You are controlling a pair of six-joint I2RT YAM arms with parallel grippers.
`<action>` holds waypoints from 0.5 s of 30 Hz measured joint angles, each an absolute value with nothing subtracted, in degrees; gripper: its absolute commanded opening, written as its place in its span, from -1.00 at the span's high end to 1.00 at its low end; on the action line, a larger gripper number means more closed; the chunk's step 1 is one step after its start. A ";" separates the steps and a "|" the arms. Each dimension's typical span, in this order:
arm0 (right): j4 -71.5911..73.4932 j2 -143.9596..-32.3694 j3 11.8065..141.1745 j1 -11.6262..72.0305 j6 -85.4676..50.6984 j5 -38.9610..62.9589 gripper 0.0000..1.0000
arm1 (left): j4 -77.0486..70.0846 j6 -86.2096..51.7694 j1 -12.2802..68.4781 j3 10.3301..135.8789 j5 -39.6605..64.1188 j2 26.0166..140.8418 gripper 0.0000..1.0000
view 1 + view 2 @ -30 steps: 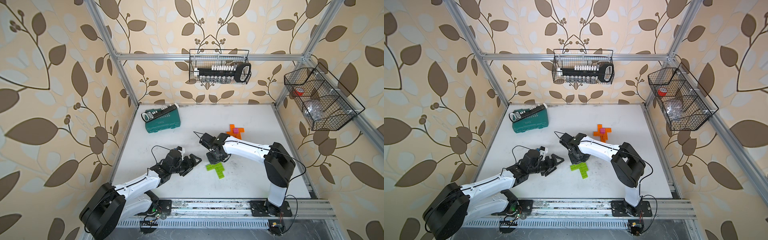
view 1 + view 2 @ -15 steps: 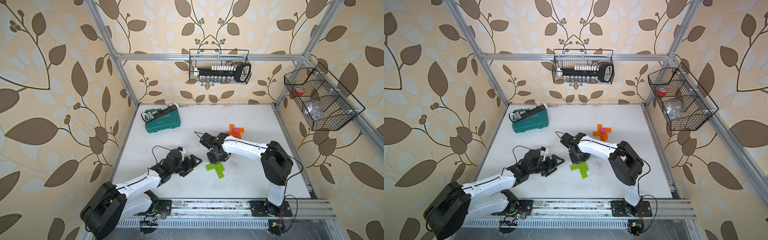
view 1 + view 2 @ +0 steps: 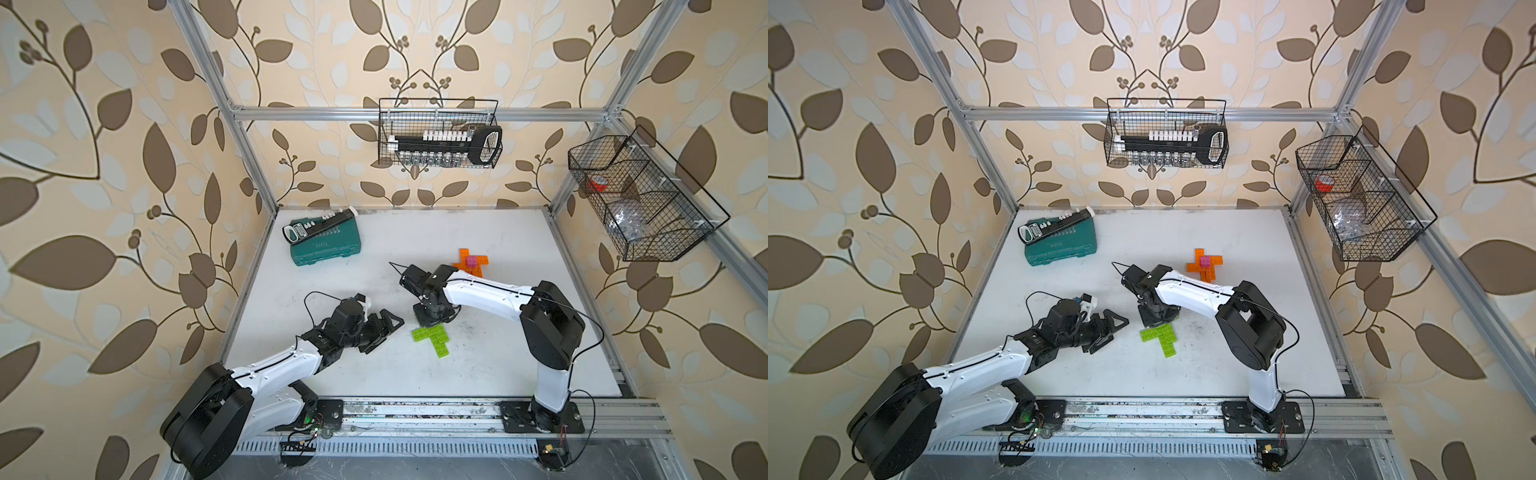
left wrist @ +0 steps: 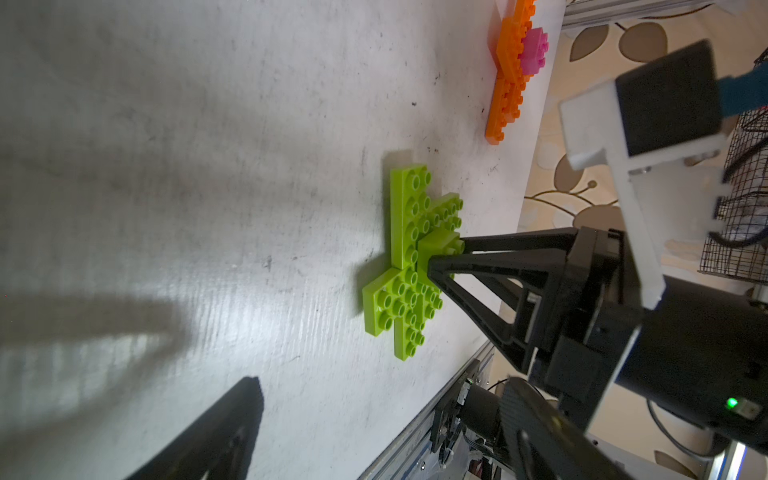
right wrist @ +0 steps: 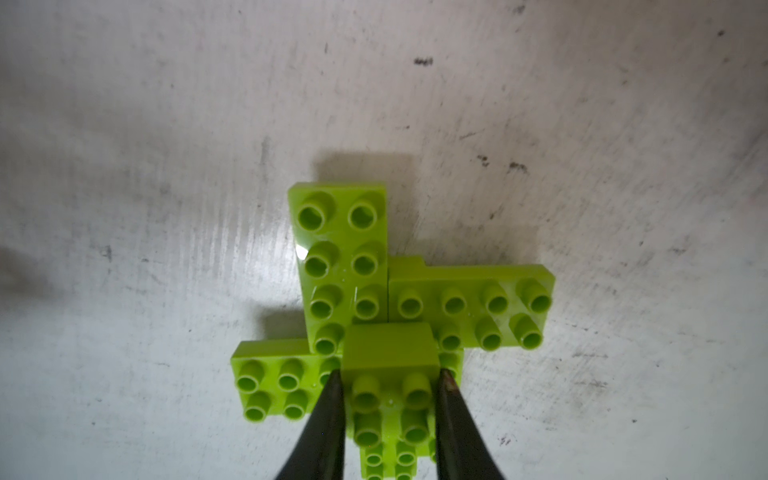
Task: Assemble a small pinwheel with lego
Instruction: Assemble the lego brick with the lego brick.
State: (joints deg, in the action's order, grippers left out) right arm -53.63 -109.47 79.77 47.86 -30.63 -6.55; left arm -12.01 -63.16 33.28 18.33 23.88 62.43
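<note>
While the left pincer (image 3: 384, 334) sits spread wide, the right pincer (image 5: 390, 374) pinches the small green brick (image 5: 390, 347) atop lime plates (image 5: 340, 249).

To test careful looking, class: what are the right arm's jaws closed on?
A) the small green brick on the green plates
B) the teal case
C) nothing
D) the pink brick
A: the right wrist view shows the right gripper with its jaws pressed on both sides of the small green brick atop the green plates.

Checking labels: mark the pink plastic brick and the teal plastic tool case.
pink plastic brick (image 3: 471, 261): in a top view, studded top.
teal plastic tool case (image 3: 328, 250): in a top view, lid centre.
</note>
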 measured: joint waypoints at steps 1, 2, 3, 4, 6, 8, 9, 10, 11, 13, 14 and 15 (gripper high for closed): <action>-53.63 -109.47 79.77 47.83 -30.63 -6.55 0.87 | -12.01 -63.16 33.28 18.35 23.92 62.43 -0.83; -53.65 -109.49 79.77 47.83 -30.63 -6.57 0.88 | -12.01 -63.11 33.28 18.35 23.92 62.43 -0.83; -53.65 -109.49 79.77 47.83 -30.63 -6.59 0.89 | -11.99 -63.09 33.28 18.35 23.97 62.43 -0.83; -53.67 -109.49 79.79 47.83 -30.63 -6.63 0.91 | -11.90 -63.02 33.28 18.37 23.99 62.46 -0.83; -53.67 -109.49 79.79 47.83 -30.63 -6.66 0.97 | -11.77 -62.94 33.28 18.48 24.01 62.48 -0.83; -53.69 -109.49 79.79 47.83 -30.63 -6.66 1.00 | -11.49 -62.72 33.28 18.68 24.01 62.50 -0.83; -53.69 -109.49 79.77 47.83 -30.63 -6.66 1.00 | -11.18 -62.52 33.28 18.85 24.03 62.50 -0.83; -53.69 -109.51 79.77 47.83 -30.63 -6.66 1.00 | -10.70 -62.22 33.28 19.14 24.01 62.50 -0.83; -53.69 -109.56 79.77 47.83 -30.63 -6.63 1.00 | -10.41 -61.89 33.28 19.40 24.01 62.50 -0.83; -53.69 -109.60 79.77 47.83 -30.63 -6.61 1.00 | -9.74 -61.43 33.28 20.03 24.01 62.50 -0.83; -53.69 -109.65 79.77 47.83 -30.63 -6.57 1.00 | -9.37 -61.19 33.28 20.40 24.01 62.50 -0.83; -53.67 -109.69 79.75 47.83 -30.65 -6.55 1.00 | -9.02 -60.95 33.28 20.71 24.01 62.50 -0.83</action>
State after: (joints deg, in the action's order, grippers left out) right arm -53.67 -109.69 79.75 47.83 -30.65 -6.55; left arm -9.02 -60.95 33.28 20.71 24.01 62.50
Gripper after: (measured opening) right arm 0.260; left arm 0.916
